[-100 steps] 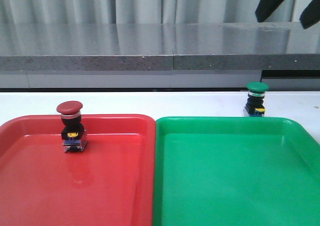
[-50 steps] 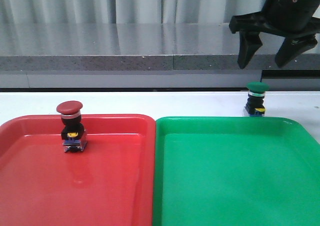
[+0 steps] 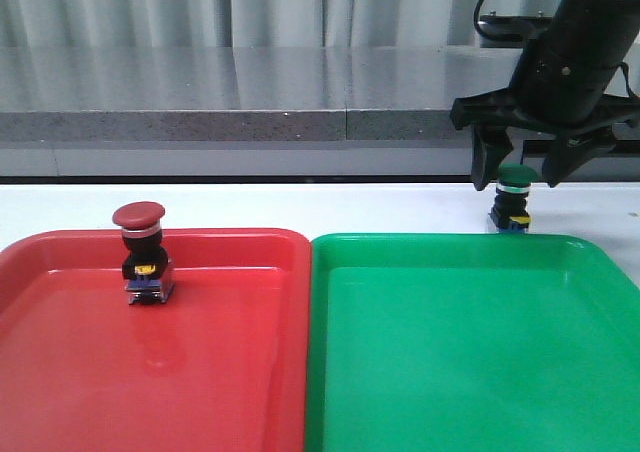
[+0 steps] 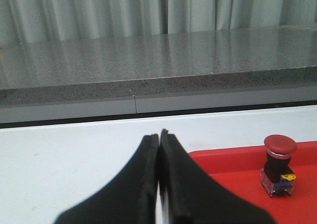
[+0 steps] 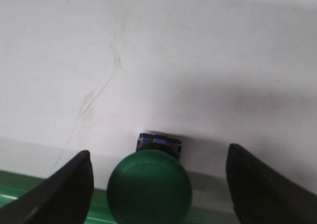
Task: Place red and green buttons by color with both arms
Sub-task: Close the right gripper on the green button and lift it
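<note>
1. The right black two-fingered tool (image 3: 517, 167) hangs from its bulky matte-black arm (image 3: 575, 52) over the far right of the desk, with its two fingers spread wide apart and pointing down.
2. One small green-capped mushroom push-button (image 3: 513, 200) stands upright on the white desk (image 3: 300, 207) between those two spread fingers; neither finger touches it. In the front view the fingertips sit level with the cap, one on each side.
3. From the right wrist camera, the round green cap (image 5: 149, 190) appears from above, with the bluish base showing beyond it and one dark finger (image 5: 64, 194) well to each side.
4. The green button rests just behind the far rim of one large green plastic tray (image 3: 560, 244), outside it, on the bare desk.
5. The left black tool (image 4: 159, 184) shows only in its own wrist camera, its two fingers pressed together with nothing between them, above the white desk.
6. One small red-capped mushroom push-button (image 3: 144, 255), with a silver ring, black body and yellow mark, stands upright inside one large red plastic tray (image 3: 250, 240), near the middle of its far side.
7. The two trays lie side by side, red on the left and green on the right, their long edges touching.
8. In all: two buttons, two trays, two tools.
</note>
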You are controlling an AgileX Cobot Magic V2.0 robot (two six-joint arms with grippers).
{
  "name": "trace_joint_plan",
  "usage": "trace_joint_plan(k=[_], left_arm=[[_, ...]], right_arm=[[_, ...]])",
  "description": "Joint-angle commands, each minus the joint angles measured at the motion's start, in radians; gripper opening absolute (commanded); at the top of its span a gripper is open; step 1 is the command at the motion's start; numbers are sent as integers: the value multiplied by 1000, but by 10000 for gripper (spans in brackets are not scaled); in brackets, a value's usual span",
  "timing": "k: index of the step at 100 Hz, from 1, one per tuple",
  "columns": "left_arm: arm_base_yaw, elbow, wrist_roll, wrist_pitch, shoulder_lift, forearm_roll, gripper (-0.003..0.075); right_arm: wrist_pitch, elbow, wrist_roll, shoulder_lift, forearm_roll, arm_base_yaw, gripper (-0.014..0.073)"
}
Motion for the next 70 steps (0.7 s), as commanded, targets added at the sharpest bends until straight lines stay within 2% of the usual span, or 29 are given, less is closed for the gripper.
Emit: trace_joint_plan(k=[1,18,28,55,70], left_arm=[[3,41,-13,-82,-30,-2,-19],[3,41,-13,-82,-30,-2,-19],[3,41,-13,-82,-30,-2,-19],[3,41,-13,-82,-30,-2,-19],[3,41,-13,-82,-30,-2,-19]], right_arm=[[-42,-34,1,-47,-12,-5,538],[-22,-34,2,-47,-12,-5,311],[-13,-34,2,-48,-12,-5,223],[-3,-34,2,-132,-12,-4,216],[64,-34,23,-223,-12,11,216]])
